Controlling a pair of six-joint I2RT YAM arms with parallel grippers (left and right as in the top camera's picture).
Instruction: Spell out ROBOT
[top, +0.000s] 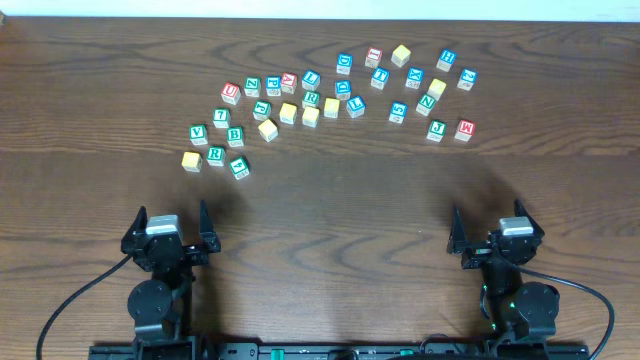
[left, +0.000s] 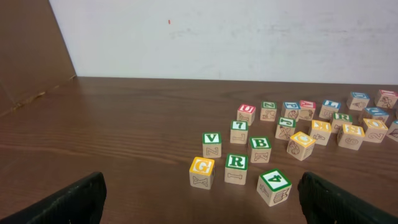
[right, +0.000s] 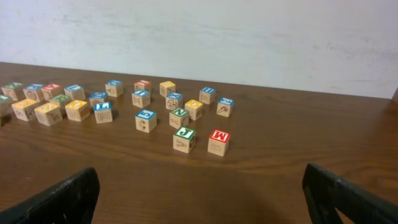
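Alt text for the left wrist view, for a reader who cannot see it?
Wooden letter blocks lie scattered on a dark wooden table, not lined up into any word. Nearest stand a green 4 block, a yellow G block, a green R block and, behind it, a green B block. The open left gripper's black fingers frame the bottom corners.

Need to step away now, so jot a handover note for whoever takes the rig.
Left gripper and right gripper: open, empty, at the near table edge.
Blocks scattered across the far half; green R and green B sit in the left cluster. O's and T: cannot pick out.
Done: nothing lined up.
Left: all five letters.
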